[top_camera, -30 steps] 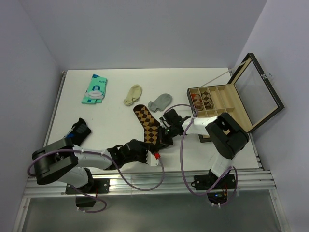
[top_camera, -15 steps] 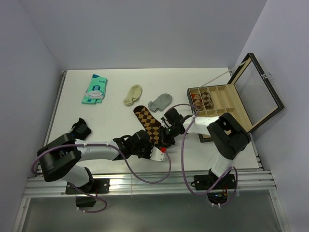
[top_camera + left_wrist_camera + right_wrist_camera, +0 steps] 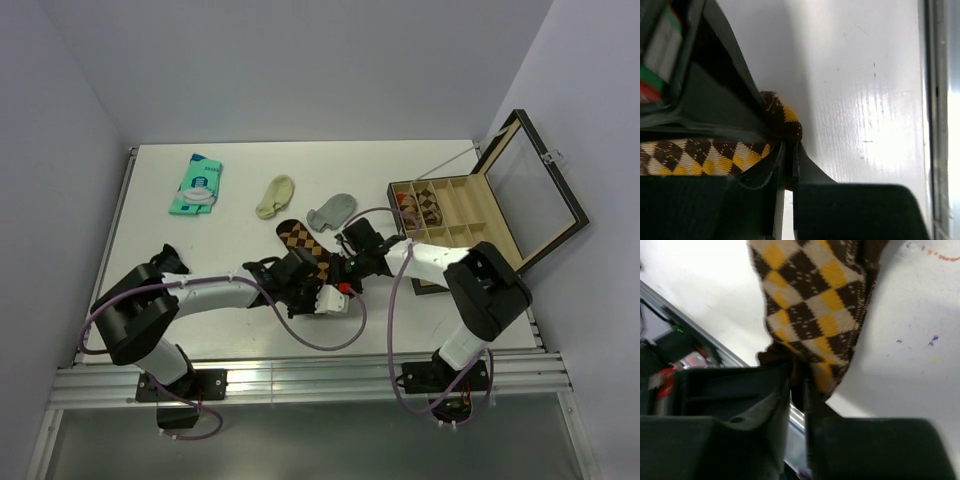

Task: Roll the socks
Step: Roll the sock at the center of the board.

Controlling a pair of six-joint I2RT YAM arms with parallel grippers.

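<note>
The left end effector (image 3: pixel 790 147) is closed down to a thin slit, and its jaws pinch the dark-brown tip of the argyle sock (image 3: pixel 300 245), which bulges out just beyond them against the white table (image 3: pixel 200 240). Right beside it, the right end effector (image 3: pixel 798 385) is also nearly shut. It is opening to let go of the dark edge of the same sock, whose brown, yellow and cream diamonds spread away from it in the wrist view. Seen from above, the two meet at the sock's near end, almost touching each other. The sock's long axis runs on a diagonal, from its far end up and to the left, down and to the right to the two end effectors. The far stretch lies flat, and the near part is bunched between the jaws. The left arm (image 3: pixel 200 292) lies low and stretched out across the table from the near left corner, its forearm pointing right. The right arm (image 3: pixel 440 262) is folded, with its elbow close to the box and its forearm reaching left. Just beyond the argyle sock lie a cream sock (image 3: pixel 275 196) and a grey sock (image 3: pixel 332 211), side by side and apart from it. A teal-and-white packet (image 3: pixel 197 184) sits well off at the far left. At the right stands a compartmented box (image 3: pixel 462 222) with its lid (image 3: pixel 530 190) open.
</note>
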